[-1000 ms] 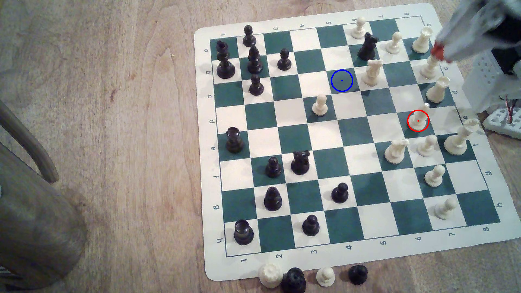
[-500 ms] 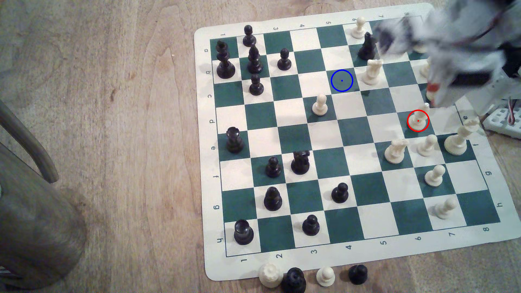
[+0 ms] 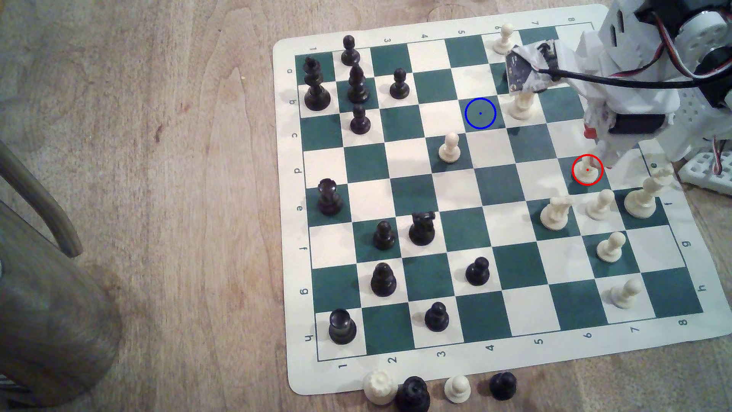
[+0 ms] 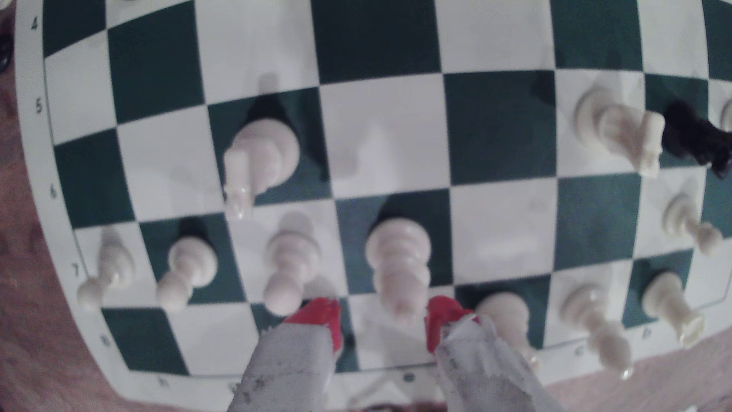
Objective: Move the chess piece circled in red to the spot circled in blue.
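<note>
The arm has come almost straight down, so the gripper (image 4: 383,317) now hangs right over the chess piece (image 3: 587,169), which it was higher above a second ago. The chess piece has not moved and stands up straight on its green square with the red ring. In the wrist view the two red fingertips (image 4: 323,317) are apart, one on each side of the piece's top, and they do not squeeze it yet. The spot (image 3: 480,113) with the blue ring is bare, well apart toward the exterior view's left. So the reach looks done, and I think the grab comes next
</note>
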You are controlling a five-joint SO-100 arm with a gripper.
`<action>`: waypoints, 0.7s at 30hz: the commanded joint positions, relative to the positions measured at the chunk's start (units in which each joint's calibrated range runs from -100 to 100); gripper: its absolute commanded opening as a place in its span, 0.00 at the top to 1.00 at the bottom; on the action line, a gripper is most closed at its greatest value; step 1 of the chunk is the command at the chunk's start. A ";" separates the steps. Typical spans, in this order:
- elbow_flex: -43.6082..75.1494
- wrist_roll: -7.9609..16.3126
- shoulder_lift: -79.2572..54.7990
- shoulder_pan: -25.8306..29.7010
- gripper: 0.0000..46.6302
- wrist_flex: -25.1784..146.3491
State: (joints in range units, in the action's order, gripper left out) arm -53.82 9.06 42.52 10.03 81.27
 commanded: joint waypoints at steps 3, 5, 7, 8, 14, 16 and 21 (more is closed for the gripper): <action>-0.76 -0.83 -0.93 -1.93 0.74 -0.69; -2.12 -1.03 -1.01 -2.09 0.74 -1.26; -2.94 -1.07 -1.27 -2.09 0.74 -1.59; -3.21 -1.07 -1.44 -2.09 0.75 -1.75; -5.57 -1.03 -3.13 -2.17 0.75 -4.29; -6.11 -0.98 -3.81 -2.17 0.75 -5.11; -7.83 -0.88 -5.85 -2.17 0.76 -7.24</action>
State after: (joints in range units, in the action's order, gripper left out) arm -61.68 8.08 37.41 8.11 75.30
